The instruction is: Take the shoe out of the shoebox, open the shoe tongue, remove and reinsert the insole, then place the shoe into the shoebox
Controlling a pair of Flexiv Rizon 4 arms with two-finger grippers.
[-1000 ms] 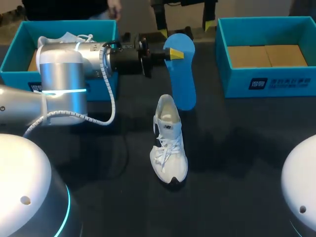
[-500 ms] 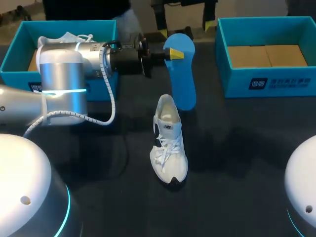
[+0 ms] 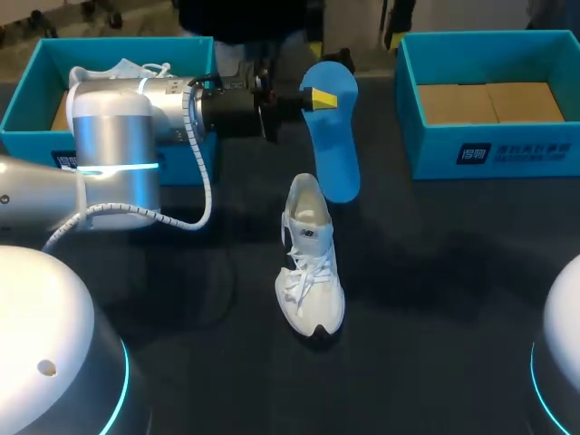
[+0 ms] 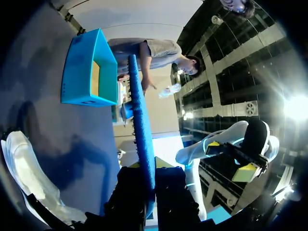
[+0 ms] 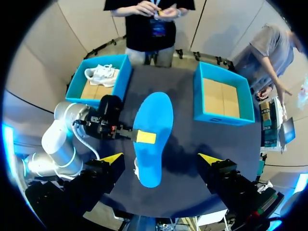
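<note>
The left end effector (image 3: pixel 317 96) pinched the blue insole (image 3: pixel 332 136) near one end and held it clear of the counter (image 3: pixel 435 272). The white shoe (image 3: pixel 311 258) stood on the counter, toe toward the robot, well apart from the shoeless shoebox (image 3: pixel 435 145) on the right. The insole's long axis ran roughly in line with the shoe's. Its free end hung just beyond the heel opening, slightly to the right. Reinsertion would likely mean lowering that end into the opening. The right end effector (image 5: pixel 161 158) hovered high above, fingers spread and holding nothing, so the left arm was the nearer.
</note>
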